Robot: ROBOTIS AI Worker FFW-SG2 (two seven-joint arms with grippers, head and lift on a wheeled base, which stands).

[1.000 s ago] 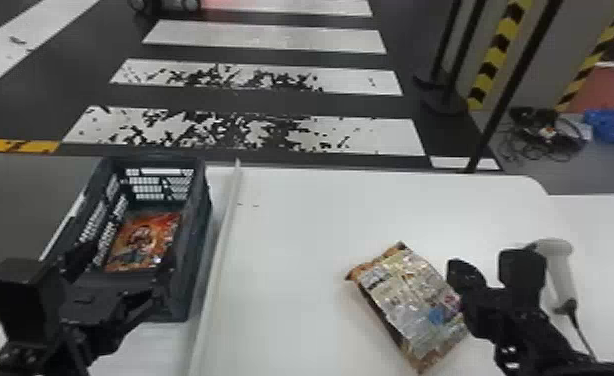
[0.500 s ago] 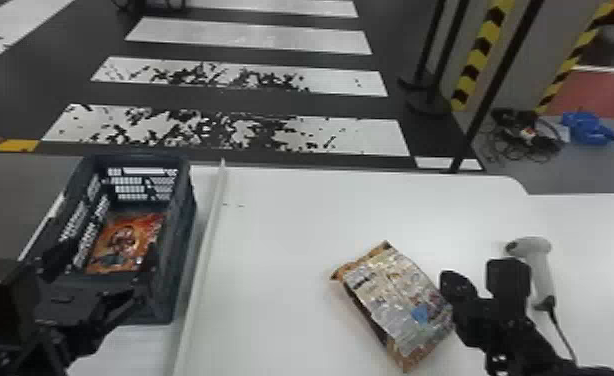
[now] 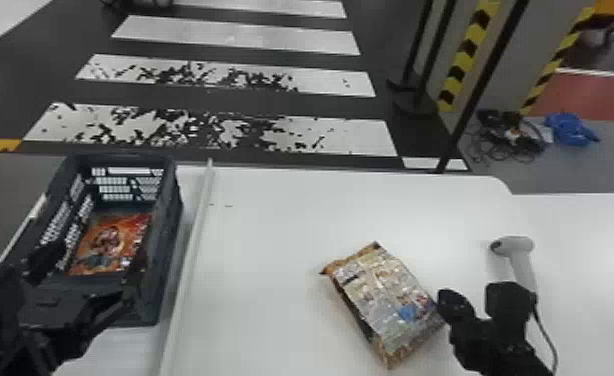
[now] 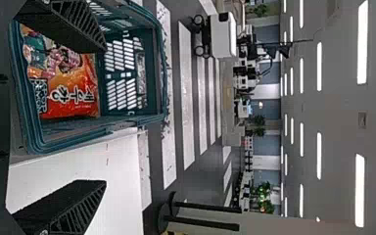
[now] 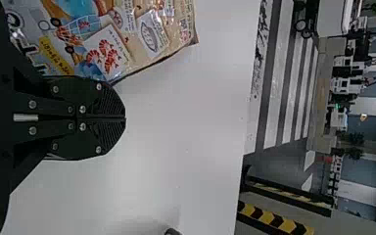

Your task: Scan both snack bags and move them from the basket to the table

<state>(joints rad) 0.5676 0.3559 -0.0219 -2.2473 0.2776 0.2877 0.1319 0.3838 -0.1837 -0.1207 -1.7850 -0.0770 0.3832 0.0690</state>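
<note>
The left pincer point(image 3: 88, 275) is spread wide with nothing between its fingers, at the near end of the basket point(image 3: 168, 235). One snack bag point(image 3: 111, 245) lies in the basket, its orange printed face up. The other snack bag point(image 3: 386, 295) lies slanted on the tabletop point(image 3: 271, 220), across a long pale strip point(image 3: 188, 265) from the basket. Just beside that bag is the right pincer point(image 3: 450, 301), its two fingers pressed together, holding nothing. The white scanner point(image 3: 521, 257) rests farther right, its dark cable point(image 3: 546, 335) trailing toward the near edge.
</note>
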